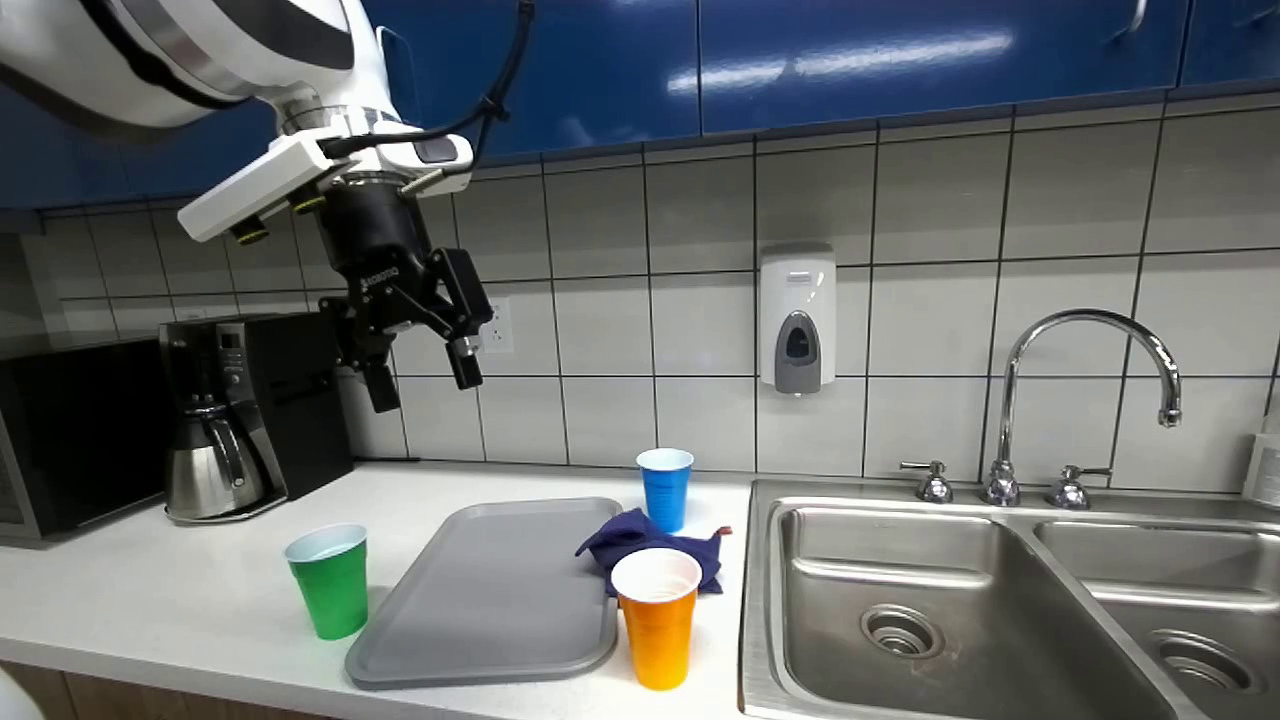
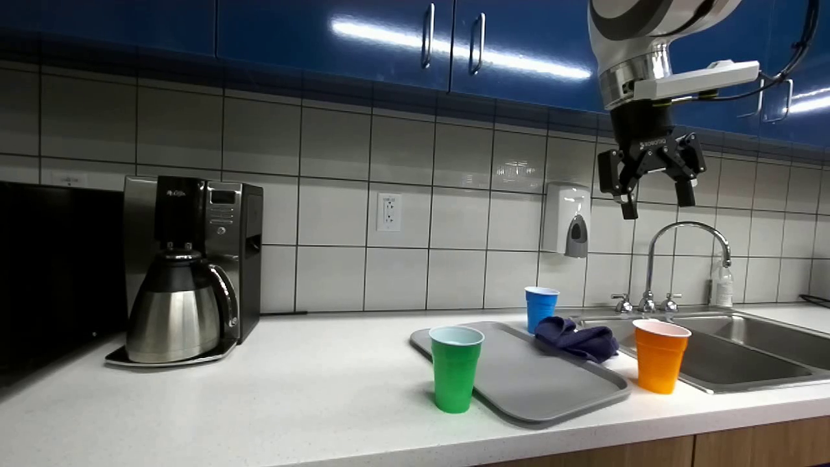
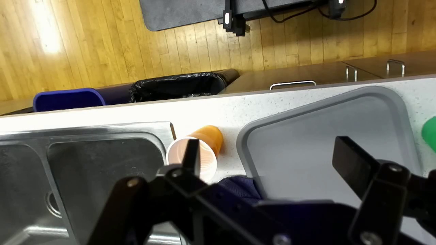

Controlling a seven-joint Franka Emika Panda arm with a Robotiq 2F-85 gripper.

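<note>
- Claw [image 3: 267, 149]: spread wide, empty, in the air above the bench [image 2: 292, 395].
- Tray [image 1: 490, 590]: flat, near the bench's front edge.
- Cloth [image 1: 648, 542]: at the tray's rim.
- Orange cup [image 1: 659, 632]: upright, near front edge, beside sink [image 1: 820, 600].

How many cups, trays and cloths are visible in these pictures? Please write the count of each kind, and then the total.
Cups: 3 (green plastic cup, blue plastic cup, orange plastic cup)
Trays: 1 (grey tray)
Cloths: 1 (navy cloth)
Total: 5
</note>
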